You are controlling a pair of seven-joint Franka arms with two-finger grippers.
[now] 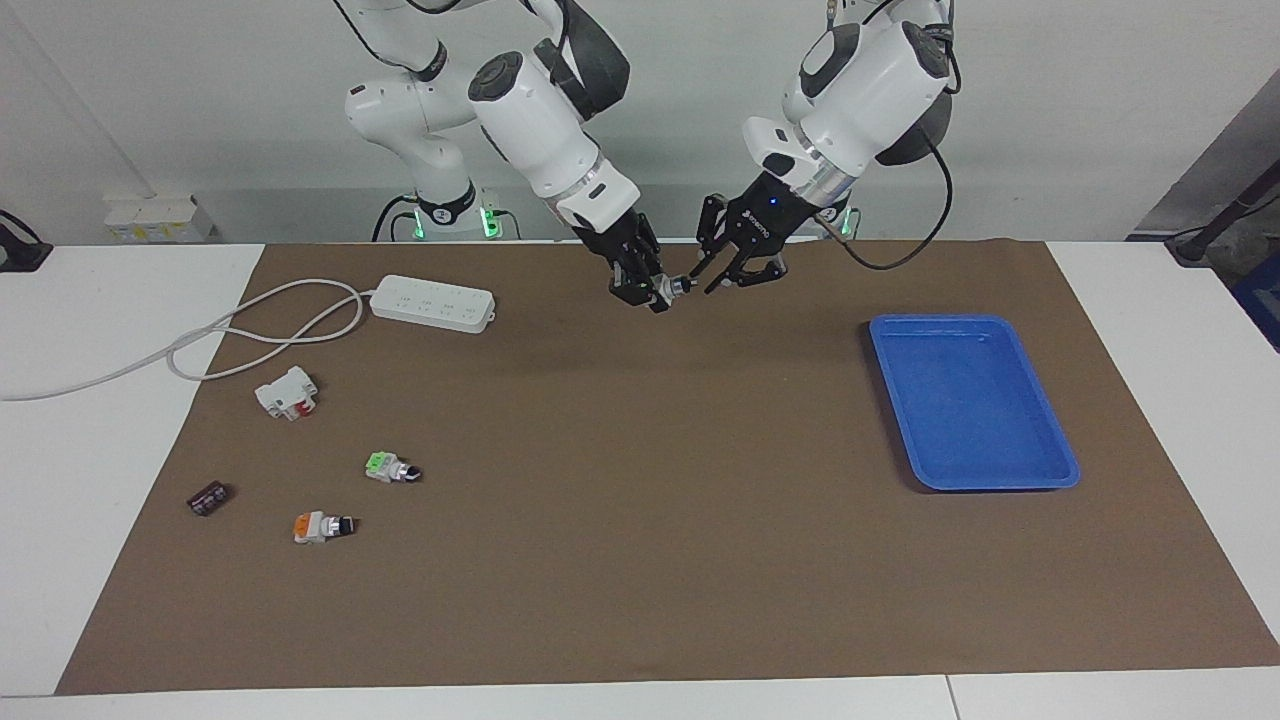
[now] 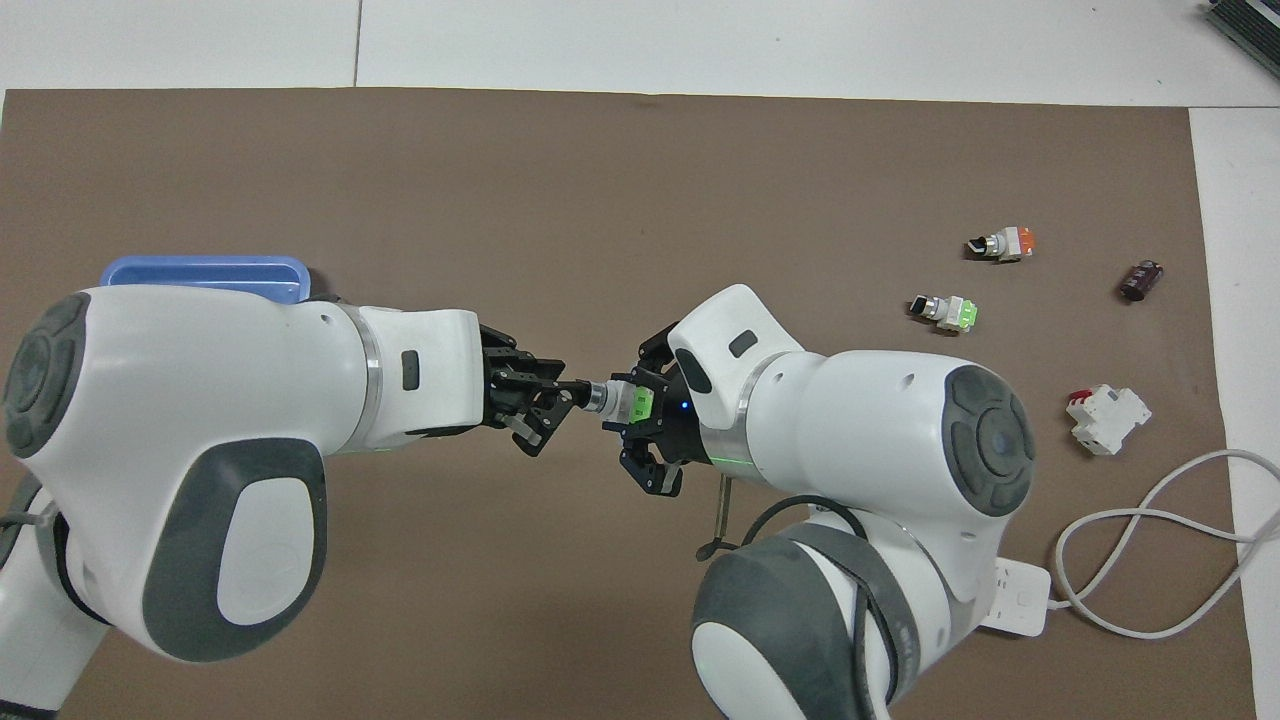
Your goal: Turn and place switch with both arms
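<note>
The switch (image 2: 622,401), with its green block, silver middle and black knob, is held in the air over the mat on the robots' side of its middle. My right gripper (image 2: 632,406) is shut on the green block end (image 1: 660,291). The black knob points toward my left gripper (image 2: 555,405), which stands open, its fingertips on either side of the knob tip. In the facing view the left gripper (image 1: 708,278) meets the switch (image 1: 674,288) well above the mat.
A blue tray (image 1: 970,400) lies toward the left arm's end. Toward the right arm's end are a white power strip (image 1: 432,303) with cable, a white block with red lever (image 1: 287,392), another green-ended switch (image 1: 390,467), an orange-ended switch (image 1: 320,526) and a small dark part (image 1: 208,497).
</note>
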